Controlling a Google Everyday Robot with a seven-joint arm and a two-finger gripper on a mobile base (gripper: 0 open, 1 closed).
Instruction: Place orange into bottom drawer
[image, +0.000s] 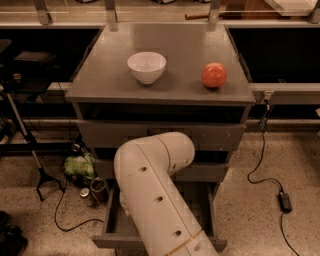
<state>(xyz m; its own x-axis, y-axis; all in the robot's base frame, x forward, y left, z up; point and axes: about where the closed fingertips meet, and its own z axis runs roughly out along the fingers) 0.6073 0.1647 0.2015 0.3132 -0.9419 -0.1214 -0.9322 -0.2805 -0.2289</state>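
The bottom drawer stands pulled open, and the white arm bends down over it, covering most of its inside. The gripper is out of sight behind that arm, somewhere low over the bottom drawer, so I cannot tell whether it is wide, narrow or holding anything. The orange is hidden too: only a white bowl and a larger reddish fruit sit on the cabinet top, well above the bottom drawer. By my reckoning an orange is light and firm, with smooth skin that gives a little, and being round it rolls. It is best held across its widest part with a modest squeeze, and let go low inside the bottom drawer.
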